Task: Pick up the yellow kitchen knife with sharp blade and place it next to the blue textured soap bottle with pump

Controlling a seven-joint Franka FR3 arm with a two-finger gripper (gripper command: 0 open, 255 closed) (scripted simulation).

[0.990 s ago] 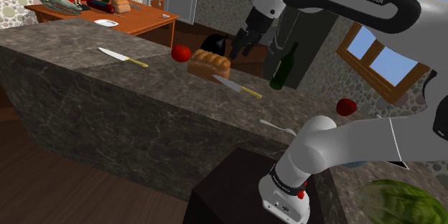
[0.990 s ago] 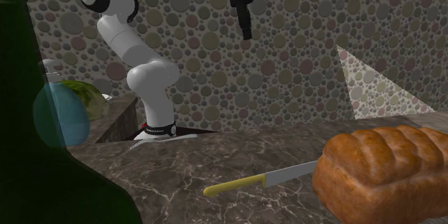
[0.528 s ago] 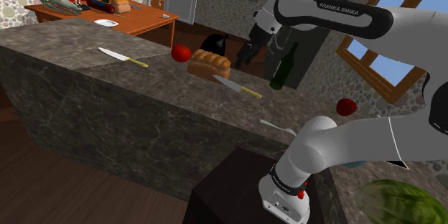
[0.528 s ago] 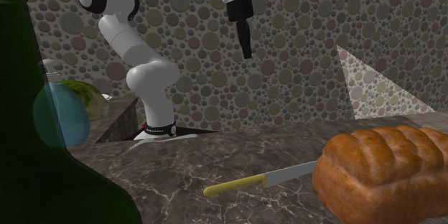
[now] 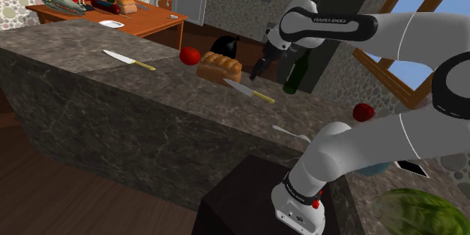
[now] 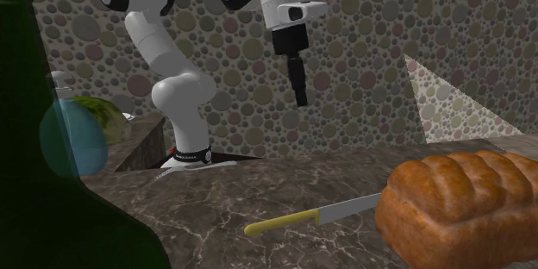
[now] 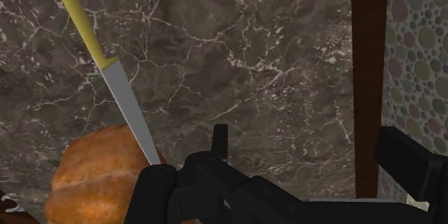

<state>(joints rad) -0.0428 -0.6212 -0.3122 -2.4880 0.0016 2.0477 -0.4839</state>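
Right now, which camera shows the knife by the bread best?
The shoulder view: the knife lies whole beside the bread. The second exterior view hides its tip behind the bread; the wrist view cuts off its handle end.

Second exterior view: knife (image 6: 302,216) blade tip hidden behind bread (image 6: 461,207); bread cut off by right and bottom edges; dark green bottle (image 6: 21,69) cut off by left edge, overlapping soap bottle (image 6: 82,142), its pump discernible; wrist view: knife handle's end cut off by picture edge.
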